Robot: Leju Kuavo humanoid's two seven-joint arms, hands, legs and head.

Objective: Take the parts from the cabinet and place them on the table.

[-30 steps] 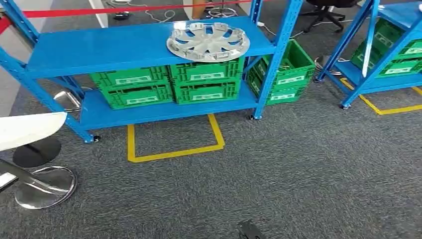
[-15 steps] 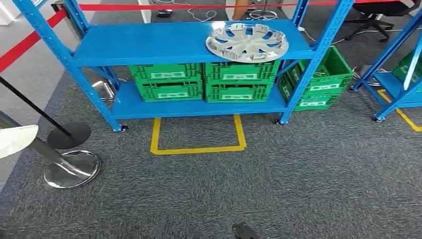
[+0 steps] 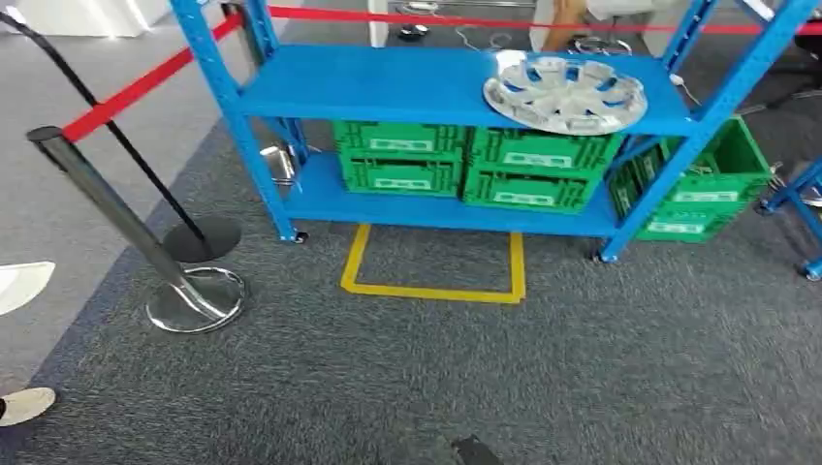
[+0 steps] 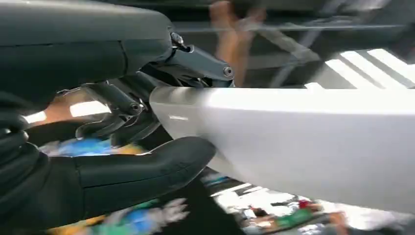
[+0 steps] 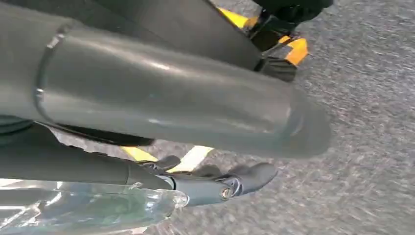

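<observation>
The left hand (image 4: pixel 112 147) was mostly dark: a thick, smooth, blackish-grey thumb, thin black fingers (image 4: pixel 110 100) behind it, and a bare metal link with a small round screw head at its pivot. The right hand (image 5: pixel 215 183) had a broad, glossy grey thumb and dark fingers (image 5: pixel 254 176) with a silver screw near one tip.

glossy silver plastic hubcap (image 3: pixel 564 92)

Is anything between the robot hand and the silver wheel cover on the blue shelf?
Nothing visible is. The wheel cover lies alone on the top shelf, open at the front, with bare carpet before it. The barrier post stands off to the left.
</observation>
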